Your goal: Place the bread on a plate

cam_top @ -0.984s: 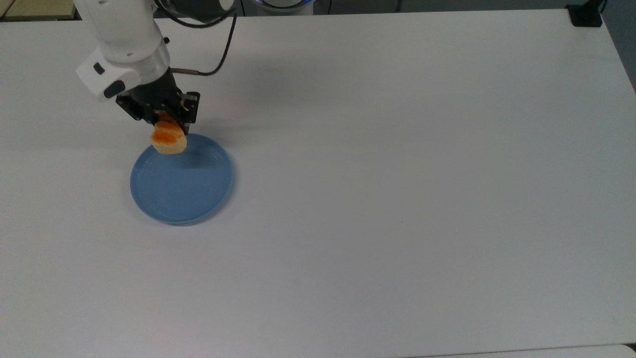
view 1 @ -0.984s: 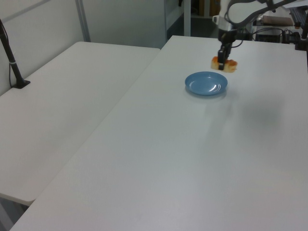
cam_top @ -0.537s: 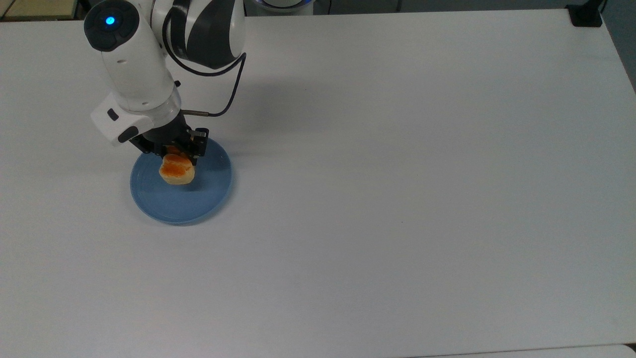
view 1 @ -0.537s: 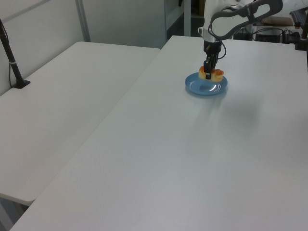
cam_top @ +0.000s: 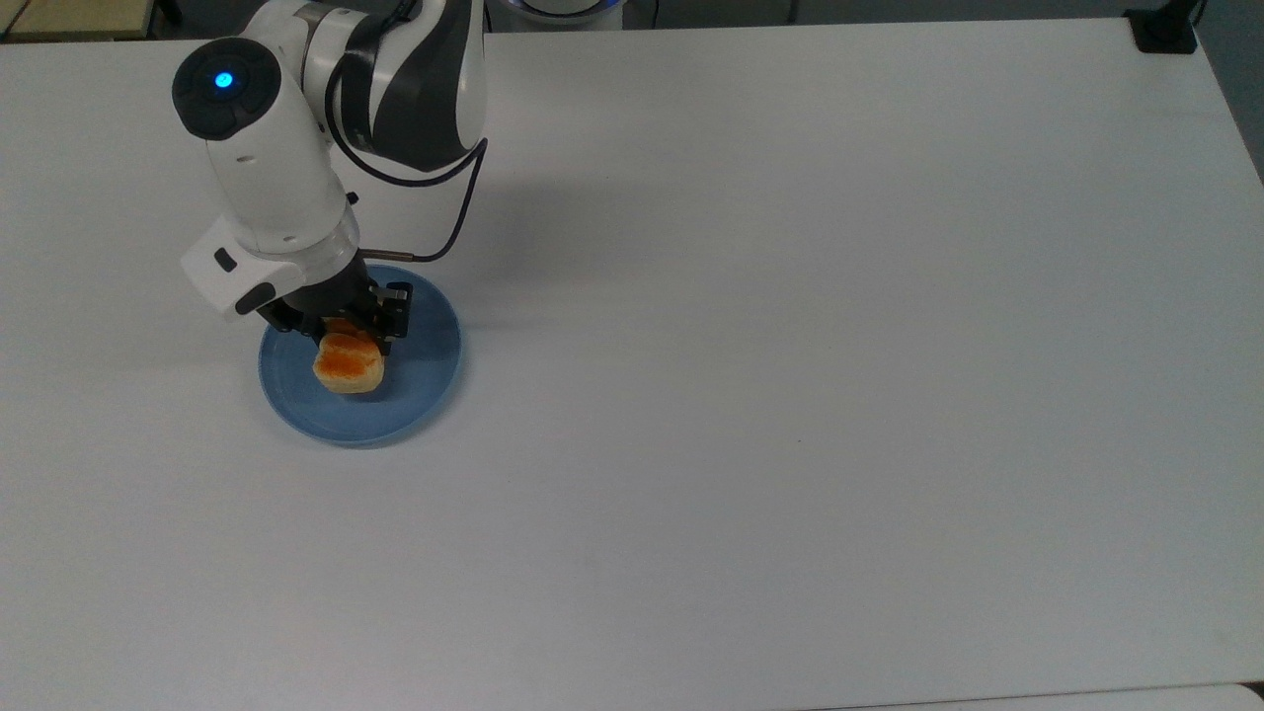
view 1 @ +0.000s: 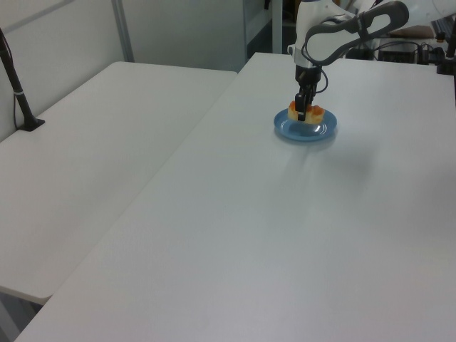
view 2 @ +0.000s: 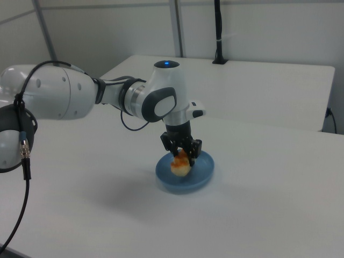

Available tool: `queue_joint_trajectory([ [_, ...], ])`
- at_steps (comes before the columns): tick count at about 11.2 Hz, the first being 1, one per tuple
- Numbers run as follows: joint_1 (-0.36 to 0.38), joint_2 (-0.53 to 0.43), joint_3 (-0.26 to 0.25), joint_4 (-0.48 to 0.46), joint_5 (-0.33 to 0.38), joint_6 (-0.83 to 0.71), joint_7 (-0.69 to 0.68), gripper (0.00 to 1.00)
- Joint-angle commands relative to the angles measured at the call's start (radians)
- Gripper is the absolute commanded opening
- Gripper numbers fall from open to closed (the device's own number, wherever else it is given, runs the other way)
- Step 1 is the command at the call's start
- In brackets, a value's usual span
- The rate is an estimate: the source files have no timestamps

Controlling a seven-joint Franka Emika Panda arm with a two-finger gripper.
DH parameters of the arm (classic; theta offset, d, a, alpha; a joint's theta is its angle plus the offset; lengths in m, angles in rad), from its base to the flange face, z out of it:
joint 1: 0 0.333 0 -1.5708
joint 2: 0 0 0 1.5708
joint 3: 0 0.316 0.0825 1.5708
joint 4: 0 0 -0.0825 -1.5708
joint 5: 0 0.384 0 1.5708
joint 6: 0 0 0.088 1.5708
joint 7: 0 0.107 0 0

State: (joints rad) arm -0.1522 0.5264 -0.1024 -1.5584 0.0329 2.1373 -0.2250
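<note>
The bread [cam_top: 348,363] is just above the blue plate [cam_top: 425,380], glossy top upward, its long axis going from the arm toward the top view's bottom. The end effector [cam_top: 341,334] grips it near its middle, fingers closed on it, above the white worktop [cam_top: 790,395].

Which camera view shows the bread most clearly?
The top view: the bread shows its orange top, just above the plate. The right view gives its side under the claw. In the left view it is far and partly hidden.
</note>
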Motion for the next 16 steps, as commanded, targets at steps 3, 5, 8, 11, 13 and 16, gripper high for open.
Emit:
queue_joint_trajectory([
  [3, 0.01, 0.018, -0.003, 0.015, -0.014, 0.018, -0.007, 0.73],
  [5, 0.01, 0.015, -0.003, 0.015, -0.019, 0.019, -0.005, 0.74],
  [8, 0.016, -0.063, 0.001, 0.006, -0.018, -0.002, 0.004, 1.0],
  [11, 0.103, -0.211, 0.004, -0.005, -0.076, -0.196, 0.038, 1.0],
  [13, 0.172, -0.317, 0.004, -0.012, -0.094, -0.305, 0.143, 1.0],
  [16, 0.238, -0.454, 0.004, -0.014, -0.081, -0.437, 0.191, 1.0],
])
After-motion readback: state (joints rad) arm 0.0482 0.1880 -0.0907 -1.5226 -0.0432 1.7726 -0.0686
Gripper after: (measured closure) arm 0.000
